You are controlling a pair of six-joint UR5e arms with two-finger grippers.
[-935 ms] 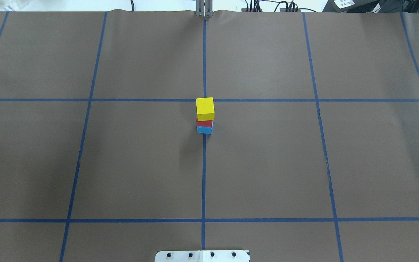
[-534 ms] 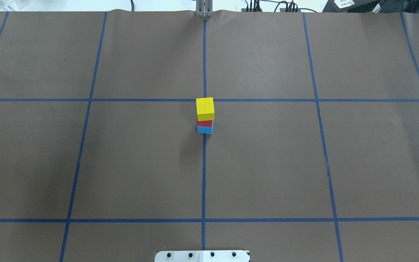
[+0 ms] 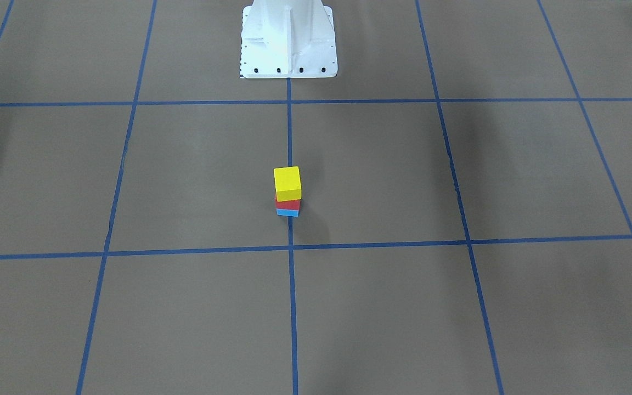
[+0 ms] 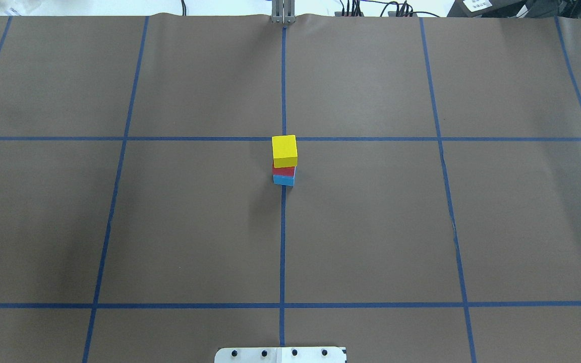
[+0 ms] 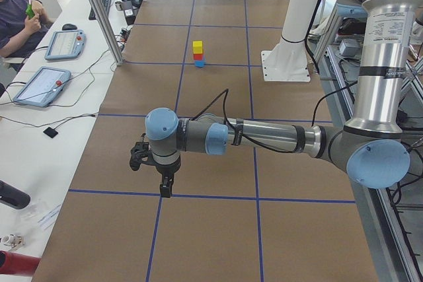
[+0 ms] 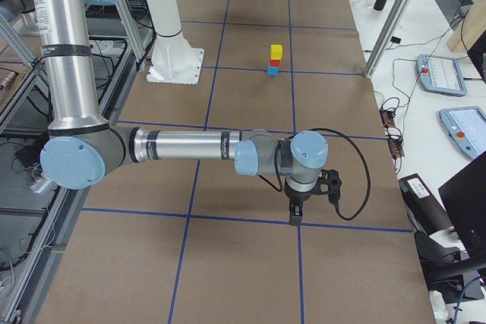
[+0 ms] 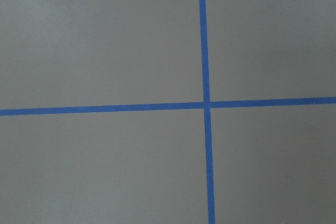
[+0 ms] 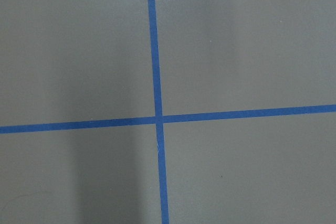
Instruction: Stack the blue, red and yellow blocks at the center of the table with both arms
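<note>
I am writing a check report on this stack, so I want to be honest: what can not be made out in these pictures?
The left tool: seen only in the exterior left view, small; open or shut is unclear.
The right tool: seen only in the exterior right view; same doubt.
The red block and blue block: overhead, the yellow block covers their tops; only thin side strips show.
Wrist views: only brown paper, no fingers.

You will find 1 stack [image 4: 284,162] of 3 blocks on the table [image 4: 371,227]: bottom block [image 4: 283,180] on the surface, middle block [image 4: 284,171] on it, top block [image 4: 284,150] uppermost. It sits on the centre tape line [image 4: 282,242] — straight ahead of the robot base [image 4: 280,354]. The left gripper [image 5: 165,191] and right gripper [image 6: 294,219] hang over opposite table ends, well apart from it.
</note>
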